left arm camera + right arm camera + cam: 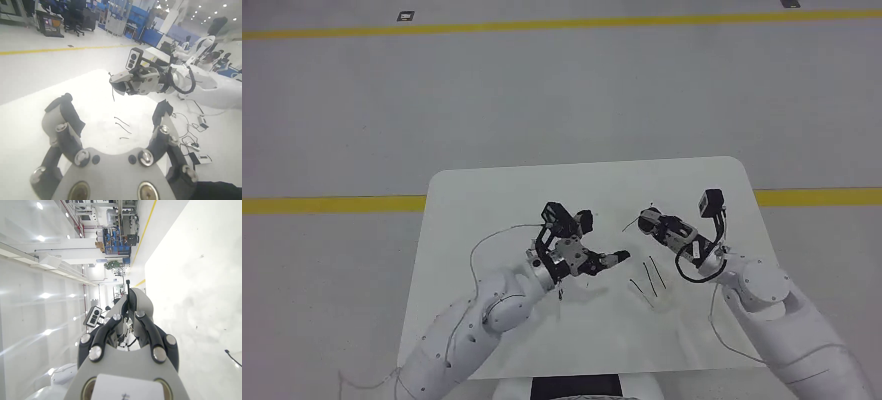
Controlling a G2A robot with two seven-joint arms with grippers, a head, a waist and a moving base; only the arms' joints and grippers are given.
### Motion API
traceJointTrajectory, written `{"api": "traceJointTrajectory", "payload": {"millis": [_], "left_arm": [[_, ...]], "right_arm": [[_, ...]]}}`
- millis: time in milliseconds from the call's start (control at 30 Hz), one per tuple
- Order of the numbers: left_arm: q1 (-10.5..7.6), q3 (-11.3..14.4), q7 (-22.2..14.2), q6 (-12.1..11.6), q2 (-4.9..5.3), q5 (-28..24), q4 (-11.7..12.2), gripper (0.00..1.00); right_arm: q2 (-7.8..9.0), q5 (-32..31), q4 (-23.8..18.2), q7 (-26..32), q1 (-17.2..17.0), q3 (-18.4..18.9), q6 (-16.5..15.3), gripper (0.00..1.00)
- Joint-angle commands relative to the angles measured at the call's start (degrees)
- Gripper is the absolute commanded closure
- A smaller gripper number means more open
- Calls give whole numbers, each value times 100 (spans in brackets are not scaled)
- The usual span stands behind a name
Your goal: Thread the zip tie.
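1. Top view: the thin black plastic zip tie [630, 223] is held above the white tabletop [492, 205] by the right gripper [645, 221], with the left gripper [600, 242] near it.
2. Right wrist view: the right fingers [143, 300] are pressed together on the strap. The small square head is left sticking out beyond the fingertips.
3. Left wrist view: the left fingers [66, 113] are spread wide and nothing is held between them. The free tail hangs below the right gripper, apart from both left fingers and roughly in line with the gap between them.
4. The step in hand is judged to be taking that tail. It is best pinched close to its tip, so that only a short, stiff stub is left to be steered into the head.
5. The right grip should be kept firm, so that the head is not twisted as the strap is bent.
6. Which face of the strap is ridged cannot be told.
7. The spare black zip ties [122, 126] lying on the tabletop should be left alone.
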Motion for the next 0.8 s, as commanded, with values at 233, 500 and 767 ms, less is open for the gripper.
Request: {"api": "traceJointTrajectory", "payload": {"millis": [233, 500, 767], "left_arm": [[-235, 445, 1060, 0, 108, 1659, 85, 0], [-496, 752, 1400, 0, 235, 2503, 285, 0], [-496, 752, 1400, 0, 235, 2503, 285, 0]], "right_arm": [[-51, 223, 85, 196, 56, -7, 276, 100], [-86, 393, 181, 364, 138, 22, 451, 100], [-91, 385, 171, 339, 135, 14, 441, 100]]}}
